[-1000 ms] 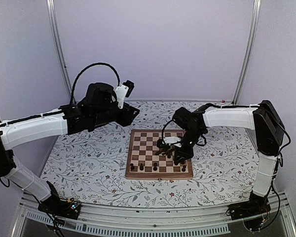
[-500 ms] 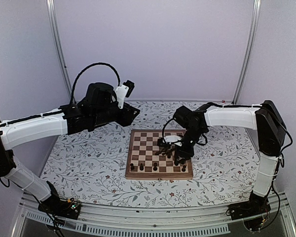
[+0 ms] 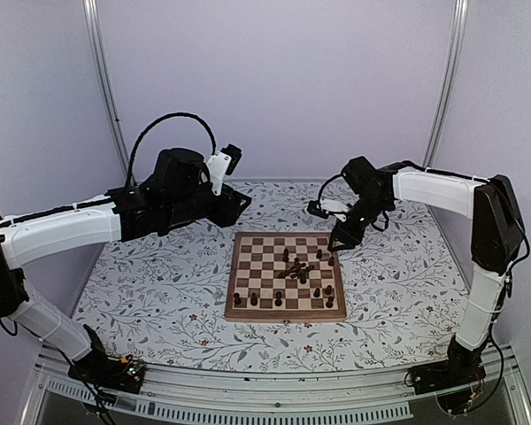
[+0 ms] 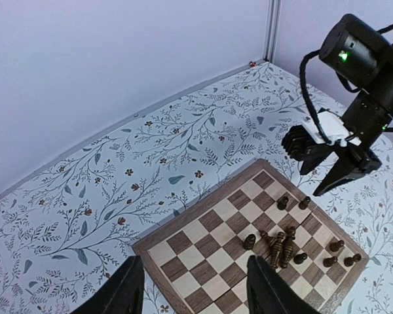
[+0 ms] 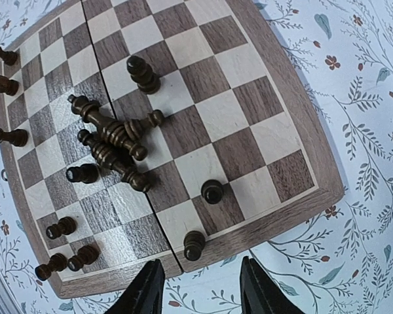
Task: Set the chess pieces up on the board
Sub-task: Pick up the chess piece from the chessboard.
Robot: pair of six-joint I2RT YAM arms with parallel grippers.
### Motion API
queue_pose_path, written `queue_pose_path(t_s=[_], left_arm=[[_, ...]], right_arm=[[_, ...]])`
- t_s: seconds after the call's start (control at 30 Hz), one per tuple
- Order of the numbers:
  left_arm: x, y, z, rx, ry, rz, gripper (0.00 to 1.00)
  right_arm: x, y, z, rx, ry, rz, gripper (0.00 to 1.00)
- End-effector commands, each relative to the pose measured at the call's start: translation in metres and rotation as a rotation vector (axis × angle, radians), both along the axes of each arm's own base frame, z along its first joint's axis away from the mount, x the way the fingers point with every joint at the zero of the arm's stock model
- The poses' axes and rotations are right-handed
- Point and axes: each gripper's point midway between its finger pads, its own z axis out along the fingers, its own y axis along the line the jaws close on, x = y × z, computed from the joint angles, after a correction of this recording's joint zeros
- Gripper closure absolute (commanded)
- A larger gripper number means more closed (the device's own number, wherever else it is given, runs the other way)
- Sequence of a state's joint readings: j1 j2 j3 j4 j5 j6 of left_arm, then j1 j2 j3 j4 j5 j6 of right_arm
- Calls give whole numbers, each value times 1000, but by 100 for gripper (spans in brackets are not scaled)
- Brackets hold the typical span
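Risk: pulling one piece from the heap may roll its crossed neighbours. The chess pieces (image 3: 298,268): several lie toppled just 3 o'clock of the board (image 3: 233,282) centre, long axes roughly 8-to-2 o'clock; others stand along the 6 o'clock edge. Both parted, empty: right gripper (image 3: 335,245) over the 1 o'clock corner, left gripper (image 4: 193,291) at 11 o'clock.

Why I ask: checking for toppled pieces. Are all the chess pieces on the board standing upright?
No, several chess pieces lie toppled in a crossed heap on the board, as the right wrist view shows.
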State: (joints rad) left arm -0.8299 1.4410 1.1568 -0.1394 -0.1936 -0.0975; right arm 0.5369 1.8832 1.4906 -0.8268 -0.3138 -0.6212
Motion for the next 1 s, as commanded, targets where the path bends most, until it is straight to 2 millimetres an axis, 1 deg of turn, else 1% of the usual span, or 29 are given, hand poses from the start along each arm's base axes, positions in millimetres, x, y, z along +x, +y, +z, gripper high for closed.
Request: queue_pose_path(t_s=[0.0,0.27,0.4,0.63,0.67,0.7,0.8,0.9,0.97], left_arm=[[3,-4,8,-7,-16,-8,45],[3,-4,8,-7,-14,-10,45],[3,-4,9,-8,-15,-9,45],[3,-4,9,-6,-15,-10,45],[3,-4,9,-7,-16,-11,45],[2,-4,10,-8,-16,-11,45],[3,-4,10,-8,-16,-11,45],[3,-4,10,-8,-16,-12,45],[2,-4,9,-8,-15,-13,45]], right_arm=[[7,-2,-19,-49,10,-42,57],[0,-5,-40,-78,70,-43,56],[-1,-7,-49,-97,87,-49,58],[-8,-7,-57,-100,133,-39,71],[-9,-7,-58,-103,138,-38,73],[-10,-7,-58,-103,142,-37,79],[-10,-6,-54,-95,141,-33,89],[-10,-1,-43,-83,123,-20,93],[-16,7,-34,-75,108,9,94]])
